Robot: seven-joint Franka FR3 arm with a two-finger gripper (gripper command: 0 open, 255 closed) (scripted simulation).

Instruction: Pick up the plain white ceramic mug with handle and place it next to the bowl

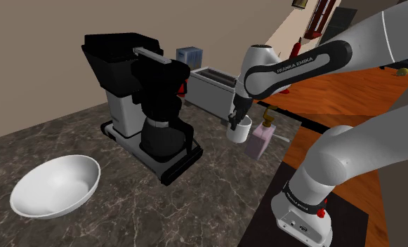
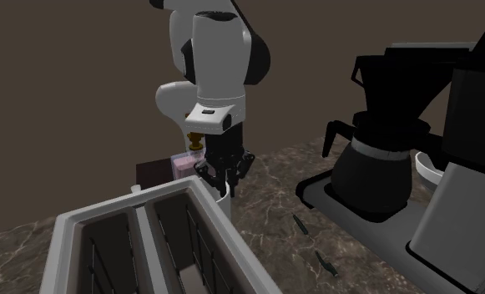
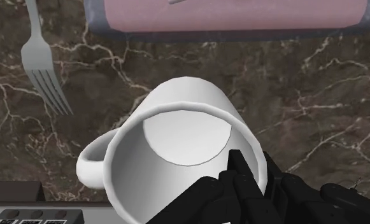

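Observation:
The white mug [image 1: 241, 132] with a handle stands upright on the dark marble counter, between the coffee maker and a pink bottle. My black gripper [image 1: 234, 124] comes down on its rim from above. In the wrist view the mug [image 3: 177, 108] is seen from above with its handle pointing away from the fingers, and my gripper [image 3: 250, 181] is shut on the mug's wall, one finger inside and one outside. The white bowl [image 1: 55, 186] lies far off at the shoulder view's lower left. In the second exterior view my gripper [image 2: 224, 177] hangs just behind the toaster, which hides most of the mug.
A black coffee maker [image 1: 149, 105] with its carafe stands between mug and bowl. A toaster [image 1: 213, 85] sits behind the mug, a pink bottle [image 1: 259, 141] right beside it. A fork [image 3: 46, 70] lies on the counter near the mug. The counter's edge runs close by the stand.

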